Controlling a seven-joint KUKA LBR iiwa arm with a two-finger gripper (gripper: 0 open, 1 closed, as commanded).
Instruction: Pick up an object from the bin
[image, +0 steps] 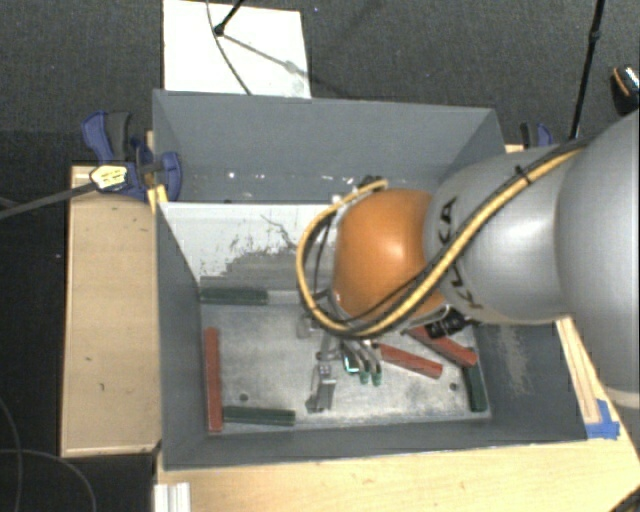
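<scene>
My gripper (345, 380) hangs below the orange wrist cover, low over the bin's floor near its middle. Its fingers stand apart, open, with bare floor between them. Just to its right lies a red stick (410, 362), slanting down to the right, apart from the fingers. A second red stick (455, 350) lies beyond that one, partly under the arm. By the right wall lies a dark green stick (476, 388), nearly upright in the view.
On the left side of the bin lie a dark green stick (235, 296) at the back, a red stick (213, 380) along the left wall and a dark green stick (258, 417) along the front wall. The arm covers the back right corner.
</scene>
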